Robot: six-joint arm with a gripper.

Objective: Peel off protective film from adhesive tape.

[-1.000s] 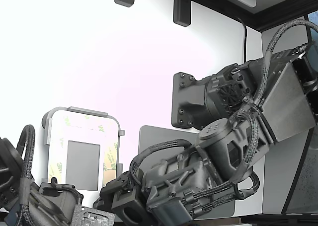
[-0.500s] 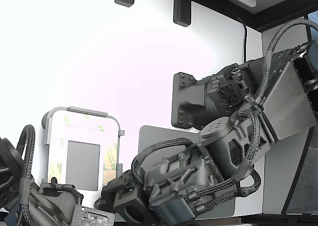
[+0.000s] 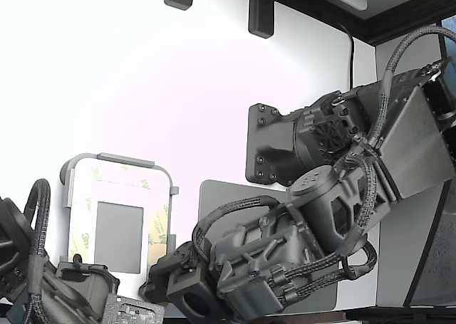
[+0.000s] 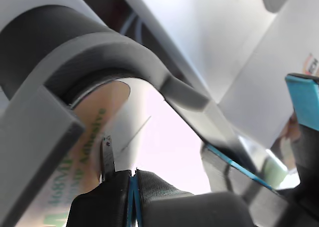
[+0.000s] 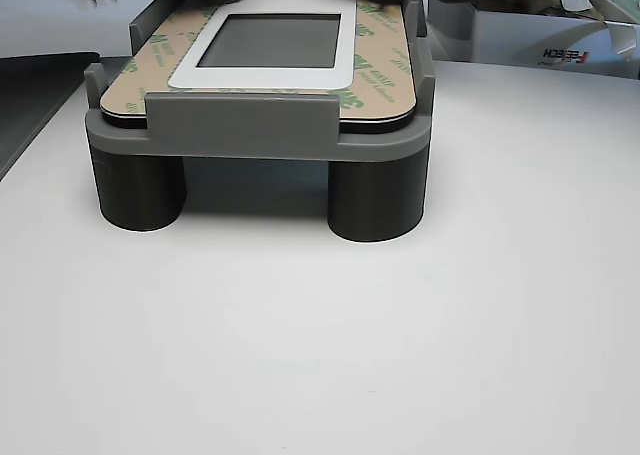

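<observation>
The protective film (image 4: 75, 162) is a tan liner with green print, lying close against my fingertips in the wrist view. It faces the adhesive tape (image 3: 161, 231), one of the strips framing the grey square (image 3: 118, 226) on the white plate (image 5: 260, 75). In the other view the tan liner strips (image 5: 385, 60) lie flat around that square. My gripper (image 4: 132, 189) is shut, its blue pads pressed together at the liner's edge, with a thin metal tip (image 4: 107, 154) beside them. I cannot tell whether any liner is pinched. In the exterior view my gripper (image 3: 162, 265) sits at the plate's lower right corner.
The plate rests in a grey fixture (image 5: 260, 125) on two dark round legs. A second arm (image 3: 43, 281) sits at the exterior view's lower left. A grey mat (image 3: 221, 196) lies behind my arm. A white tray (image 5: 540, 40) stands at the other view's far right.
My arm has shifted slightly toward the exterior view's right and lower, with the wrist turning a little. The plate and its strips look unchanged.
</observation>
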